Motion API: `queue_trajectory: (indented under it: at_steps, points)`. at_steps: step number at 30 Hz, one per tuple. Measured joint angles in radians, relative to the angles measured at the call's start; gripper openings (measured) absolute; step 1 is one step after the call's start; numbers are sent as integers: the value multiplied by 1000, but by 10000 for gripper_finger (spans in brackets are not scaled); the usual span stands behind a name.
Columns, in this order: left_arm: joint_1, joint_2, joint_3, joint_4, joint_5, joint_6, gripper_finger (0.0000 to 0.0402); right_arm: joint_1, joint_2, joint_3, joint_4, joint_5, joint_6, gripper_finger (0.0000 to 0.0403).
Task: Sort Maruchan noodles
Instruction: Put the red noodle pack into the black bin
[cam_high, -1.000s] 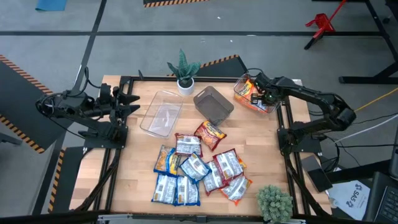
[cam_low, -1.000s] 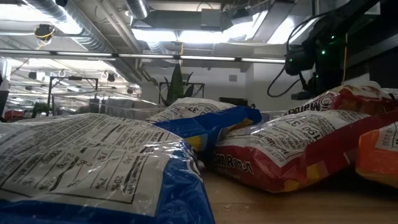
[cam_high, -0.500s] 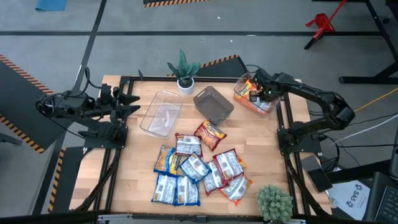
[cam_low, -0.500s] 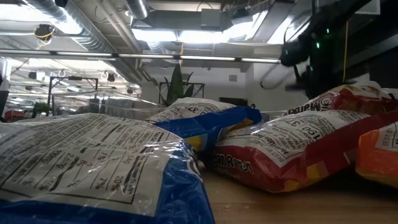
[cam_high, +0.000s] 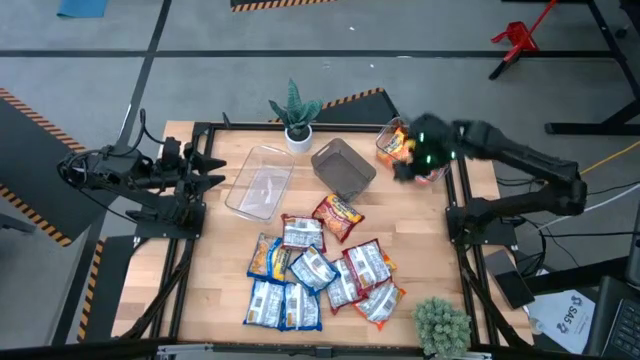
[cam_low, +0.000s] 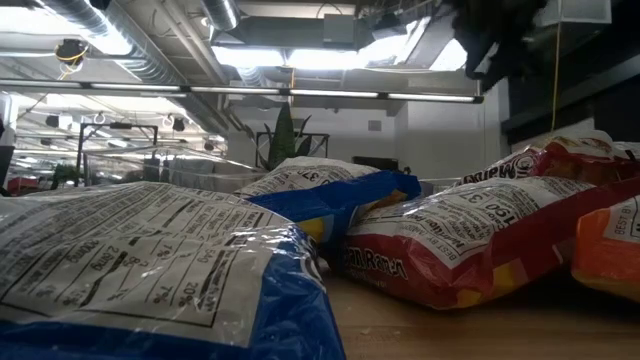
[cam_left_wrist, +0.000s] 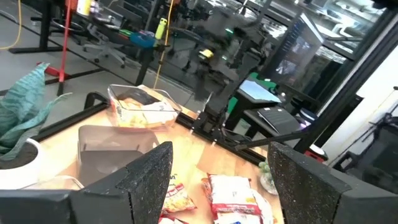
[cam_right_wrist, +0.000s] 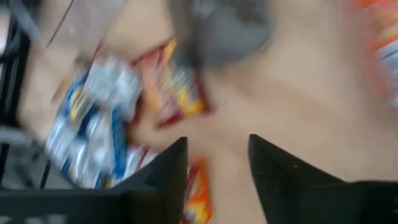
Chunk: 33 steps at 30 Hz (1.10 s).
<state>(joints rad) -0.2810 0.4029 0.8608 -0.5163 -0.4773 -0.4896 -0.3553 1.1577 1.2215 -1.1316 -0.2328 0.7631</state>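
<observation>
The Maruchan noodles (cam_high: 320, 268) lie in a loose overlapping pile of blue, red and orange packets on the wooden table's near middle; in the low view they fill the foreground (cam_low: 450, 240). More orange packets rest in a clear bin (cam_high: 397, 146) at the far right. My right gripper (cam_high: 406, 170) hangs blurred over that bin's near left edge. In its wrist view (cam_right_wrist: 217, 168) the fingers stand apart with nothing between them, above the pile. My left gripper (cam_left_wrist: 221, 180) waits open at the table's left edge (cam_high: 215, 172).
An empty clear bin (cam_high: 260, 182) and a grey square bin (cam_high: 343, 168) stand behind the pile. A potted plant (cam_high: 296, 118) is at the far edge, a small bushy plant (cam_high: 441, 325) at the near right corner. Bare wood lies right of the pile.
My right gripper has risen out of the clear bin at the far right and swung toward the table's middle, tipping and turning as it went, blurred by speed. The orange packets stay in that bin. The pile has not moved.
</observation>
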Motion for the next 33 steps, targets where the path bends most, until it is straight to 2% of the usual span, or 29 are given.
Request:
queue_trajectory:
  at_steps: [4, 6, 11, 17, 21, 25, 33]
  points:
    - [0, 0, 0, 0, 0, 2, 258, 277, 4, -40, 12, 131, 224, 231]
    - [0, 0, 0, 0, 0, 3, 258, 401, 11, -76, 71, 195, 331, 259]
    - [0, 0, 0, 0, 0, 3, 258, 608, 42, -208, 276, 318, 551, 307]
    - [0, 0, 0, 0, -3, 2, 258, 689, 106, -391, 512, 293, 786, 327]
    - [0, 0, 0, 0, -3, 2, 258, 704, 139, -496, 695, 285, 879, 332]
    - [0, 0, 0, 0, -3, -6, 258, 703, 183, -560, 863, 293, 887, 332]
    - [0, 0, 0, 0, -5, -25, 258, 702, 323, -571, 1012, 278, 861, 328]
